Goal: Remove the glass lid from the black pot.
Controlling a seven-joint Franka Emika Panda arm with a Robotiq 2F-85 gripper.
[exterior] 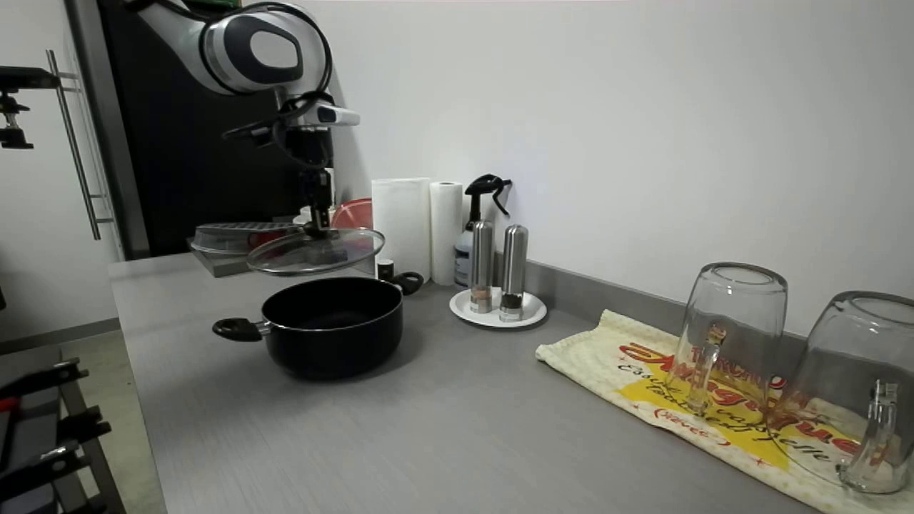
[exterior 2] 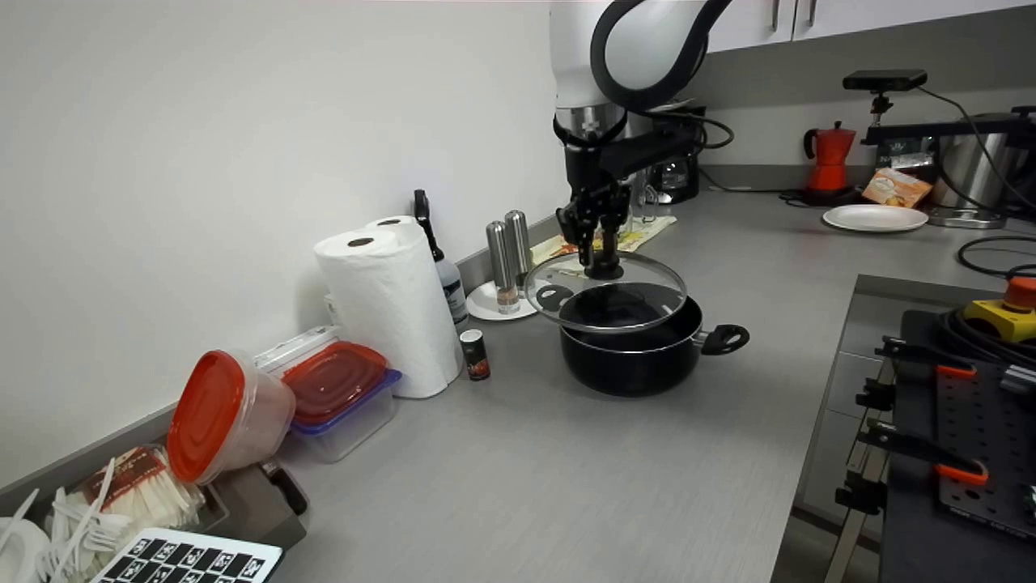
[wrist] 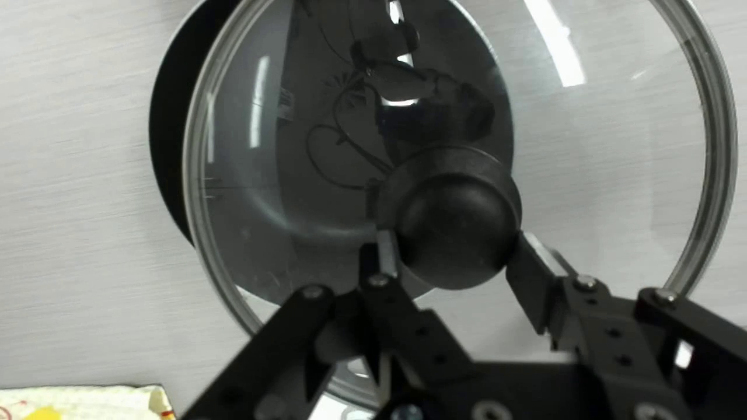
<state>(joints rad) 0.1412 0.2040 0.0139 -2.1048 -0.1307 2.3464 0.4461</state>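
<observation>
Overhead, the arm (exterior: 264, 53) bends, its gripper (wrist: 458, 249) pointing down, clamped on the knob (wrist: 458, 216) of the tilted glass lid (exterior 2: 623, 306), which hangs above and apart from the black pot (exterior: 334, 350) on the tabletop (exterior: 457, 435); the pot's dark inside shows.

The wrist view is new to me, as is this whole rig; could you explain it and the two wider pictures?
The machine is a single robot arm with a two-fingered gripper at its end. The wrist view looks down from that end, so the gripper fills its lower part; the two exterior views watch from outside the robot. The gripper is closed on the black knob of a glass lid, which hangs in the air, off the black pot. The pot stands on a grey counter, together with two steel grinders on a white plate, paper rolls, a spray bottle and two upturned glass mugs on a printed cloth.
</observation>
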